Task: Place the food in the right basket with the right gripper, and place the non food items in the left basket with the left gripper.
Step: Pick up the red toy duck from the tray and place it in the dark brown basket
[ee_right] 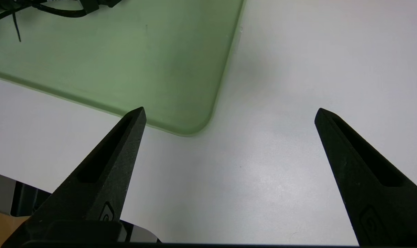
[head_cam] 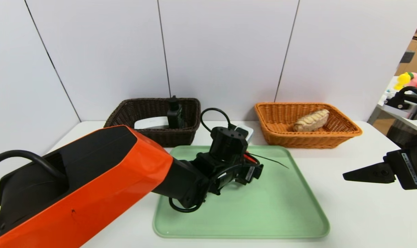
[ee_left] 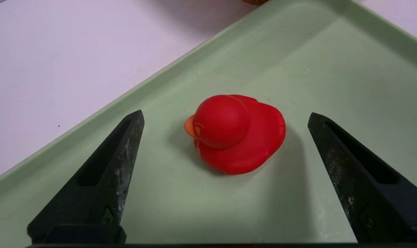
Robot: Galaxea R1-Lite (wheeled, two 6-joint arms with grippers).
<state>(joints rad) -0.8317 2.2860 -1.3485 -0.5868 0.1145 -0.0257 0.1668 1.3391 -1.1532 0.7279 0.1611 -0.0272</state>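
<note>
Where the head view looks down on the smooth white table [head_cam: 349, 206], we see a pale green plastic tray [head_cam: 280, 213], a dark woven left basket [head_cam: 153, 113] and an orange wicker right basket [head_cam: 335, 132] holding a bread roll [head_cam: 311, 120]. From the left wrist, our left gripper [ee_left: 225, 115] spreads its jaws wide around a glossy red rubber duck [ee_left: 239, 134] on the tray. From the right wrist, our right gripper [ee_right: 231, 113] hangs wide open above bare table.

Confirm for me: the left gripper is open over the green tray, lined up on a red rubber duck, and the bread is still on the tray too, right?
One thing is off: the bread is not on the green tray; the head view shows it lying in the orange basket. The rest holds: in the left wrist view the left gripper is open, with the red rubber duck between its fingers.
</note>
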